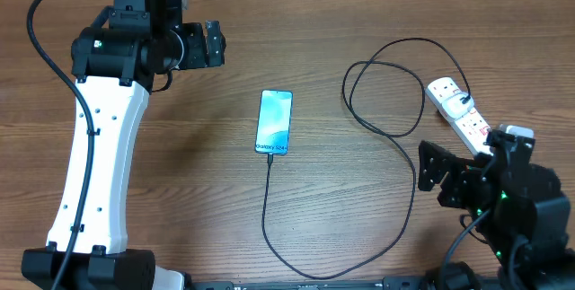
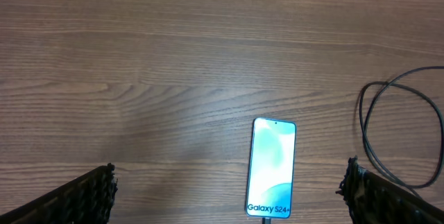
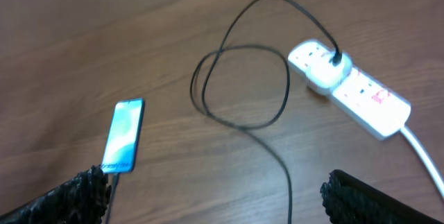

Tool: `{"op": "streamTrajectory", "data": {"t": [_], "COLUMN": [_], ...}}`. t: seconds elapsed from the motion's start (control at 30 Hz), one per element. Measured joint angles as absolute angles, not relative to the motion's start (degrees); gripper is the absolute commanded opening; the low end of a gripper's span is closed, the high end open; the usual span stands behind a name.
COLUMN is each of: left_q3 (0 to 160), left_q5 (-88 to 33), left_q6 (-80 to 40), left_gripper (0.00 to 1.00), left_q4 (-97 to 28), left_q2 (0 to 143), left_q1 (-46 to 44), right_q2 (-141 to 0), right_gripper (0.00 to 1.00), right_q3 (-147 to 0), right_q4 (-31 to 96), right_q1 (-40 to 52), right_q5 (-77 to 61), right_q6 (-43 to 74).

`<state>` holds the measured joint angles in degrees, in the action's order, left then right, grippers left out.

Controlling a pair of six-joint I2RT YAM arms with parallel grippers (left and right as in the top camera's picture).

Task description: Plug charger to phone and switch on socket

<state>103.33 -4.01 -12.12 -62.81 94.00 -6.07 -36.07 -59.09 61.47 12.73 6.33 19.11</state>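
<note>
Charger cable, long, thin and black [image 1: 266, 202], took up the most room on the brown wood-grain table [image 1: 198, 218] I was watching. It looped ahead of the right gripper [image 1: 429, 169], crossing itself once. In the overhead view one run passed close by that gripper's fingers before curving away to the left.

Next in size was the socket, an elongated white plastic power strip with red switch marks [image 1: 460, 112]. It lay ahead and to the right of the right gripper, its near end close by that arm's wrist. One end of the cable sat in an outlet near the strip's far end. I could not tell whether any switch was on.

The phone, a small rectangular smartphone with a bright blue-cyan screen [image 1: 274, 121], lay flat ahead of the left gripper [image 1: 218, 45]. It sat slightly right of the midline between that gripper's fingers and well apart from them. From the right gripper it was ahead and off to the left. The cable's small tip met the short edge bearing the white lettering. It looked seated, though I could not be sure.

Both grippers hung over the table with fingers spread wide, holding nothing.
</note>
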Motion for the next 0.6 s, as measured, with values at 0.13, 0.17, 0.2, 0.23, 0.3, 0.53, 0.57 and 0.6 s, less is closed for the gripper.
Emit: {"op": "streamTrajectory", "data": {"t": [0.13, 0.17, 0.2, 0.23, 0.3, 0.53, 0.57, 0.6], "left_q3": [103.3, 103.3, 103.3, 103.3, 103.3, 103.3, 103.3, 103.3], "left_q5": [-4.0, -4.0, -4.0, -4.0, -4.0, -4.0, -4.0, -4.0], "left_q6": [-12.1, -12.1, -12.1, -12.1, -12.1, -12.1, -12.1, -12.1], "left_gripper": [1.0, 1.0, 1.0, 0.99, 1.0, 1.0, 1.0, 0.99], "left_q4": [-62.8, -62.8, -62.8, -62.8, -62.8, -62.8, -62.8, -62.8], "left_q2": [94.0, 94.0, 94.0, 94.0, 94.0, 94.0, 94.0, 94.0], "left_q1": [-6.1, -6.1, -6.1, -6.1, -6.1, -6.1, -6.1, -6.1], "right_q2": [-31.2, -29.8, -28.5, -26.8, -23.8, -15.0, -14.0, -13.1], "right_gripper": [1.0, 1.0, 1.0, 1.0, 1.0, 1.0, 1.0, 1.0], "right_q3": [-49.4, -46.8, -44.6, -41.6, -36.6, -20.0, -18.1, -16.5], "right_q4": [50.3, 47.6, 45.5, 41.8, 36.6, 19.3, 17.7, 16.3], "right_q1": [9.9, 9.0, 8.3, 7.4, 5.8, 4.4, 4.2, 4.0], "right_q5": [3.2, 2.5, 1.8, 1.3, 0.2, -1.1, -1.3, -1.5], "right_q6": [13.0, 11.9, 11.2, 10.3, 9.3, 7.7, 7.4, 7.0]}}
